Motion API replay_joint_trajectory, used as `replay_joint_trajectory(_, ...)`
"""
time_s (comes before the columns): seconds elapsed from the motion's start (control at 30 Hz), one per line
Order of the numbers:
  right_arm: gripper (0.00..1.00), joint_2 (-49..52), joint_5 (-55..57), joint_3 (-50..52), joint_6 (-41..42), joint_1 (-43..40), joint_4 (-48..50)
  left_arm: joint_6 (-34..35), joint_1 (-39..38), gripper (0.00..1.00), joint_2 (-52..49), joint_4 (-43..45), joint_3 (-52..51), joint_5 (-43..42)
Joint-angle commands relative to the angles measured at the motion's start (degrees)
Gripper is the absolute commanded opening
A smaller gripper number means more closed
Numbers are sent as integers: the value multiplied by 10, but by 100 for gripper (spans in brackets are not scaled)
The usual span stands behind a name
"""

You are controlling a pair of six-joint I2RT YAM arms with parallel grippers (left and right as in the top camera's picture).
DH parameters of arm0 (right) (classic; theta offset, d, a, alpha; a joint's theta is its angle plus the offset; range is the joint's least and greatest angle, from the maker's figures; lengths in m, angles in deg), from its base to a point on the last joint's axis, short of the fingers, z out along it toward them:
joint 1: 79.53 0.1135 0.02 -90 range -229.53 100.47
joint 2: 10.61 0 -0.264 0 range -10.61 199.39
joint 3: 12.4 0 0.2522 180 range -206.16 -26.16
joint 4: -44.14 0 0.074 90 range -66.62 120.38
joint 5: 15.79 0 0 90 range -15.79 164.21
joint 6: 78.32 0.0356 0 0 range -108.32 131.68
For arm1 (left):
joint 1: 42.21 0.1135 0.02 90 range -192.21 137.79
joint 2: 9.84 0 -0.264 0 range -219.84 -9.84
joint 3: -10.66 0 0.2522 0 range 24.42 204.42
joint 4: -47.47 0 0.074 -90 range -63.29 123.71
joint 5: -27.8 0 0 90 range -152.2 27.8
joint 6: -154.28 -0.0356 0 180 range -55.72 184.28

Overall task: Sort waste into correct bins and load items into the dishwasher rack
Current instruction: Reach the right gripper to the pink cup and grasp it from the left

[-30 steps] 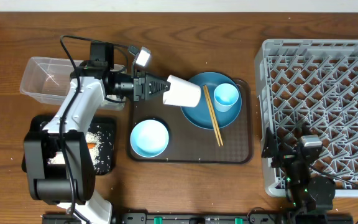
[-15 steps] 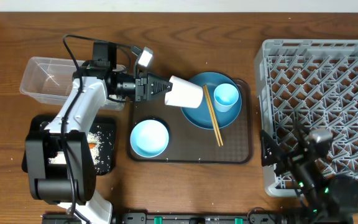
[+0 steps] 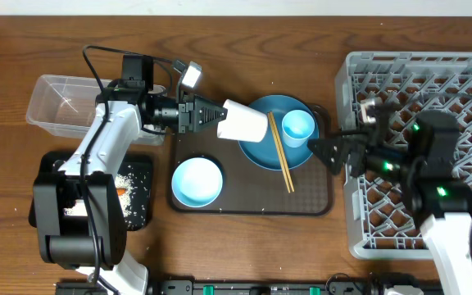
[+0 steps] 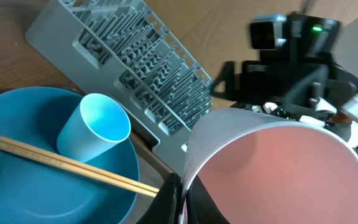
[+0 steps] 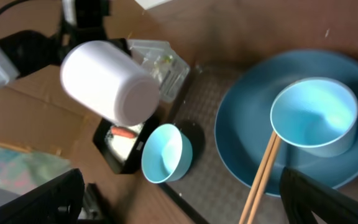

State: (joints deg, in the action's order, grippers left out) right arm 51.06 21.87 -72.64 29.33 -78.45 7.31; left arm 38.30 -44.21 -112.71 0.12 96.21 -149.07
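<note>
My left gripper (image 3: 213, 115) is shut on the rim of the pink cup (image 3: 244, 121), held on its side above the blue plate's (image 3: 262, 147) left edge; its pink inside fills the lower right of the left wrist view (image 4: 278, 168). A light blue cup (image 3: 297, 127) and two chopsticks (image 3: 282, 156) rest on the plate. The light blue bowl (image 3: 197, 182) sits at the front left. My right gripper (image 3: 322, 147) is open and empty beside the grey rack (image 3: 433, 98), its fingers wide apart (image 5: 185, 205). The black tray (image 3: 138, 209) holds rice (image 3: 129, 182) and a carrot (image 3: 120, 191).
The plate and the bowl lie on a dark brown serving tray (image 3: 252, 205). A clear tub (image 3: 60, 102) stands at the far left, behind the black tray. The rack takes up the right side of the table.
My right arm has risen from the rack's front edge and swung left and back, toward the serving tray. My left gripper with the cup has barely moved.
</note>
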Motion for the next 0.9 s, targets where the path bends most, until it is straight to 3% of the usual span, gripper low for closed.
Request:
replay_joint_trajectory(0.0, 99, 60, -63, -13, 41, 3, 39, -12, -1, 6, 0, 1, -1, -14)
replay_joint_trajectory(0.33, 98, 170, -152, -13, 18, 86, 245, -12, -3, 6, 0, 0, -1, -14)
replay_joint_trajectory(0.73, 99, 231, -150, -13, -10, 165, 339, -1, -31, 6, 0, 5, -1, -23)
replay_joint_trajectory(0.87, 95, 231, -150, -13, -10, 169, 367, -1, -35, 6, 0, 7, -1, -23)
